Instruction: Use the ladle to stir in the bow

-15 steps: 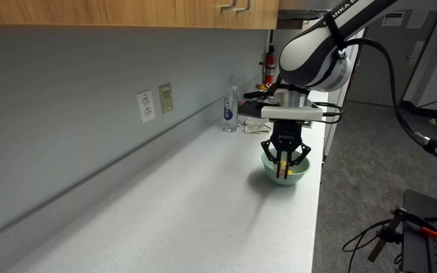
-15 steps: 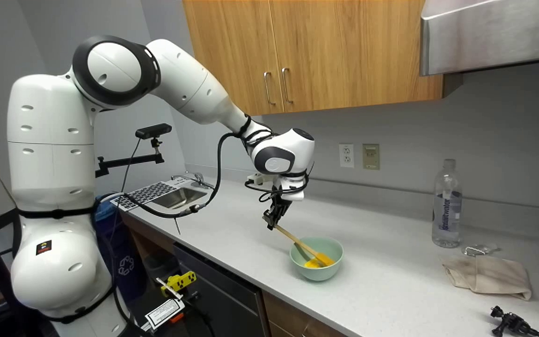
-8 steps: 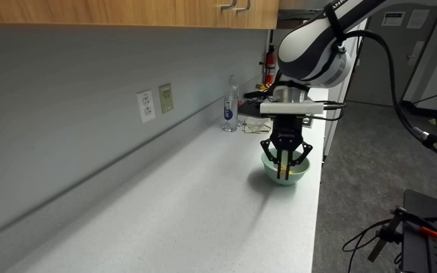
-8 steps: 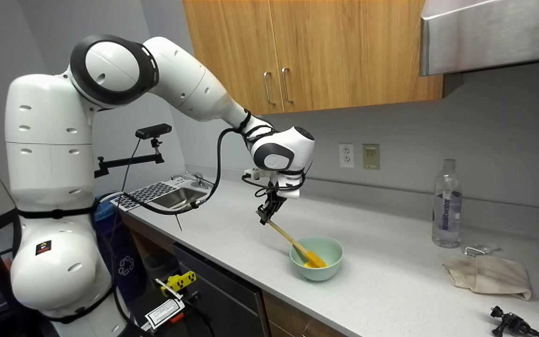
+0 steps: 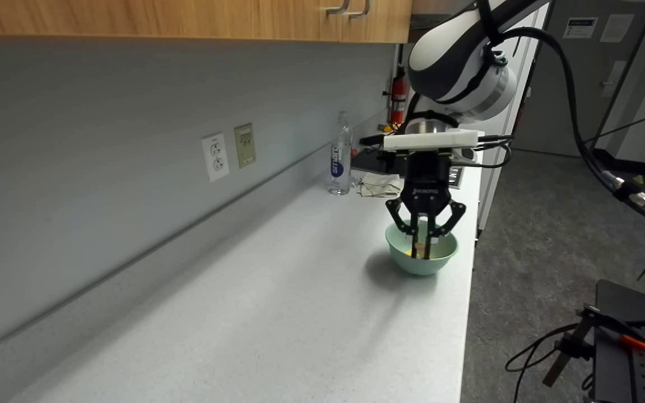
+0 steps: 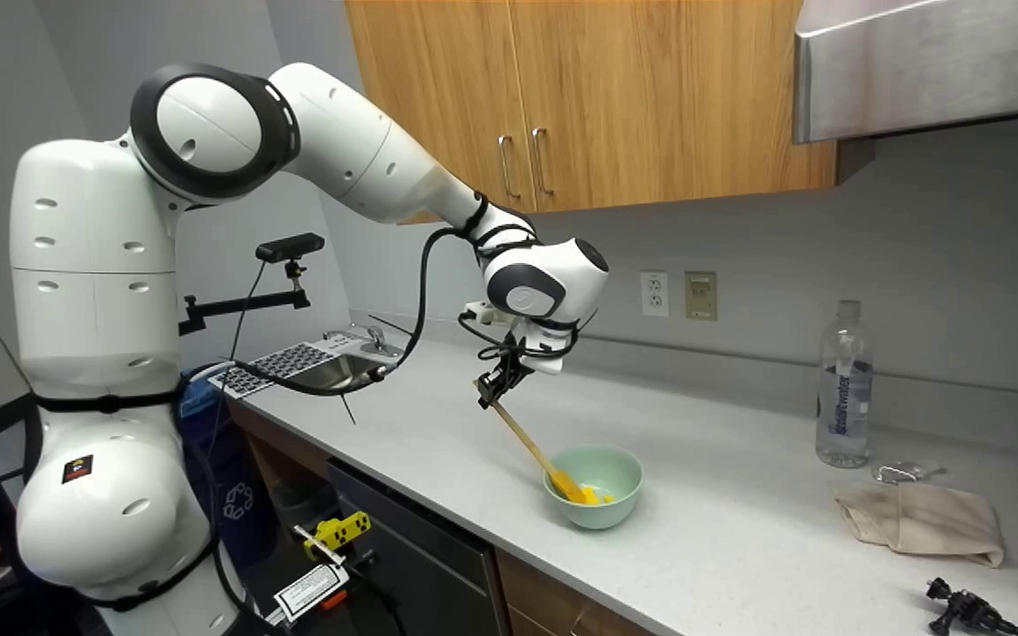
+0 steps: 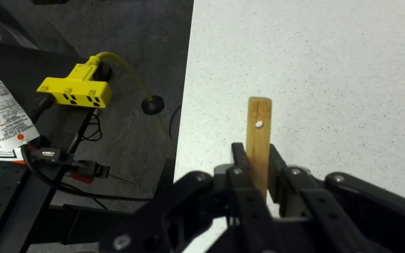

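The ladle [image 6: 522, 439] is a thin wooden utensil with a yellow scoop end. It slants down from my gripper [image 6: 491, 397] into the pale green bowl [image 6: 597, 516], its scoop end low inside the left wall. Yellow pieces [image 6: 596, 495] lie in the bowl beside it. In the wrist view my gripper [image 7: 256, 151] is shut on the flat handle [image 7: 258, 135], whose holed end sticks out past the fingertips. The bowl stands upright on the counter; in an exterior view the gripper [image 5: 420, 254] hangs in front of the bowl [image 5: 419, 268] and hides most of the ladle.
A water bottle [image 6: 845, 397], a folded cloth [image 6: 920, 521] and a small black mount [image 6: 968, 609] stand or lie right of the bowl. The counter's front edge [image 6: 518, 541] runs close by it. Wooden cabinets [image 6: 650, 97] hang above; a sink [image 6: 339, 373] is at the far left.
My gripper has risen and shifted left with the ladle. The scoop end has swept from the bowl's right side to its left, showing more yellow pieces. The bowl has slid very slightly left.
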Controlling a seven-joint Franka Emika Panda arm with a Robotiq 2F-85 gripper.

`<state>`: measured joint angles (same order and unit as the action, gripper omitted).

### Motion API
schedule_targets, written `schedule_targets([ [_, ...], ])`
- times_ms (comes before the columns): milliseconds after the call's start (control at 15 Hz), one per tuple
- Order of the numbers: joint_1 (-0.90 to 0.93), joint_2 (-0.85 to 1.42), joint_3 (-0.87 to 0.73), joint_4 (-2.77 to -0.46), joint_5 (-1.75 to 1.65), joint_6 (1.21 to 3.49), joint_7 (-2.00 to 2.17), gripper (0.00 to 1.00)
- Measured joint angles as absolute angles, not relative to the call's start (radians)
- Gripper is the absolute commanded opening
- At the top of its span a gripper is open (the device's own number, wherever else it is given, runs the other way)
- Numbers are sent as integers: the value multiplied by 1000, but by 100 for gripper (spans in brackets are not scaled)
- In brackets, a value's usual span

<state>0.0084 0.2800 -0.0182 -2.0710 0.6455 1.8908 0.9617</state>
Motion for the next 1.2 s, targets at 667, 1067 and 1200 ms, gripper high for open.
schedule_targets([
  [667, -14, 343, -49, -2049, 658, 1918, 962, 4],
  [1067, -9, 336, -45, -2043, 657, 1986, 949, 4],
  [1200, -1, 320, -41, -2043, 655, 2024, 943, 4],
])
